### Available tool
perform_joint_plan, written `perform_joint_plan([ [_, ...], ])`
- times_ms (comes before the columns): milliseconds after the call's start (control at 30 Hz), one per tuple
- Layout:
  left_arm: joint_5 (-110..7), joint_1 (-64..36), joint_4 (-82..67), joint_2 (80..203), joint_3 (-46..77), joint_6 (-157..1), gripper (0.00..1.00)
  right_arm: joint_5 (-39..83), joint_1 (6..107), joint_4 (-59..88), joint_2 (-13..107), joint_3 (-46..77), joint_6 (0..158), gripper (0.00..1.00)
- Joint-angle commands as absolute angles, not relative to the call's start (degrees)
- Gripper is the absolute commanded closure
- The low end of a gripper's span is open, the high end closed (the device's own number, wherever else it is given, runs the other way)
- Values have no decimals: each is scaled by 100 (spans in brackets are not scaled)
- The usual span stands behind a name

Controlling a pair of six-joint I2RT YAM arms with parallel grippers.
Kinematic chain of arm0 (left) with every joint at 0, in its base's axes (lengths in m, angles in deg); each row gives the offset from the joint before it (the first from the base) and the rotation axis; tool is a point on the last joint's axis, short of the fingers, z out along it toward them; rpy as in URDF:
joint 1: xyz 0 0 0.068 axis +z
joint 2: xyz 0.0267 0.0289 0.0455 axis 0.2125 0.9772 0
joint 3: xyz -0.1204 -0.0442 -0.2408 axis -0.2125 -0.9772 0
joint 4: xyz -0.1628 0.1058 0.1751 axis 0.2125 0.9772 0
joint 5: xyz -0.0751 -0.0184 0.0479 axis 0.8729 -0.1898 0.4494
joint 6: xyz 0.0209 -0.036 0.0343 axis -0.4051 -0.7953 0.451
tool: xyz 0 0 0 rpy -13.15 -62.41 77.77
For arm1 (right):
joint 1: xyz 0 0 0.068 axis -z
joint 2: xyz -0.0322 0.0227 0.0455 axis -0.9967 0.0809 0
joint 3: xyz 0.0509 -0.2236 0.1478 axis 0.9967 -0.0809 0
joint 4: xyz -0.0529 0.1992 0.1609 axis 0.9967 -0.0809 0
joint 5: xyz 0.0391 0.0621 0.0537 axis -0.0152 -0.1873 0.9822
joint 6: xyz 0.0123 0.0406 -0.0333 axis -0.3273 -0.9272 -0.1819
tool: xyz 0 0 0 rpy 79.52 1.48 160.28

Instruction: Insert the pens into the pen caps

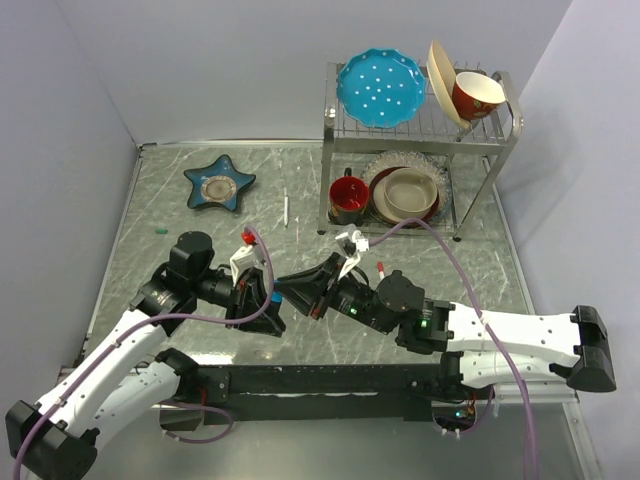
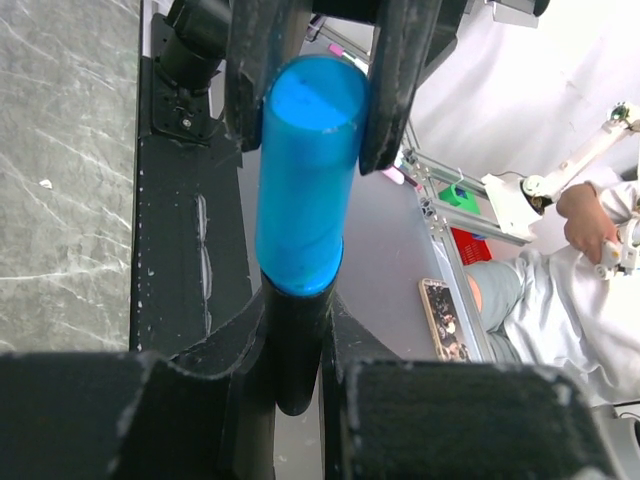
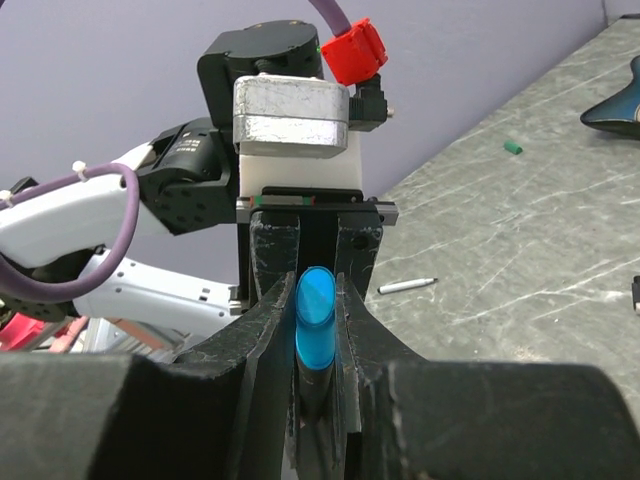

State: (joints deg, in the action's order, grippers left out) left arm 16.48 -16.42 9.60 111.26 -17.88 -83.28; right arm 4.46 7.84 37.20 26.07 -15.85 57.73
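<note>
So, biggest first: one marble-look table (image 1: 150, 190), with my left arm (image 1: 110, 360) and right arm (image 1: 510, 335) meeting over its middle. There's one wire dish rack (image 1: 327, 160) at the back right and one blue star-shaped dish (image 1: 218, 183) at the back left.

Just one marker (image 2: 300, 180) in play, black with a fat blue end. It's held off the table, right between both my grippers. My left gripper (image 2: 296, 320) is clamped on the black barrel. My right gripper (image 3: 315, 300) is pinched on the same marker, fingers hugging the blue end.

Loose stuff:
- one thin white pen (image 1: 286, 209), lying well beyond the grippers, just left of the rack
- one tiny teal cap (image 1: 160, 231), way off left near the table edge
- maybe a red-tipped pen (image 1: 381, 268) by my right wrist, too small to be sure

The marker's black end is between the fingers, but I can see it.
</note>
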Motion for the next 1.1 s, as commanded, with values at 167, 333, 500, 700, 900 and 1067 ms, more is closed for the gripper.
perform_joint_plan([
  [167, -466, -1137, -268, 11395, -1228, -8290, 99, 5189, -368, 1117, 2879, -2152, 5234, 100],
  [333, -449, -1164, 102, 11370, -1017, -8034, 99, 5384, -368, 987, 2791, -1985, 5085, 100],
  [500, -54, -1173, -511, 11115, -1244, -8411, 99, 4042, -350, 153, 2634, -1249, 5173, 100],
  [700, 78, -1190, -926, 10868, -1483, -8641, 99, 2248, -262, 175, 2694, -404, 5120, 100],
  [900, 201, -1199, -724, 10912, -1421, -8447, 99, 1895, -25, 239, 3080, 272, 5216, 94],
  [1067, 210, -1199, -760, 10859, -1448, -8465, 99, 744, 37, -16, 3301, 835, 5374, 85],
])
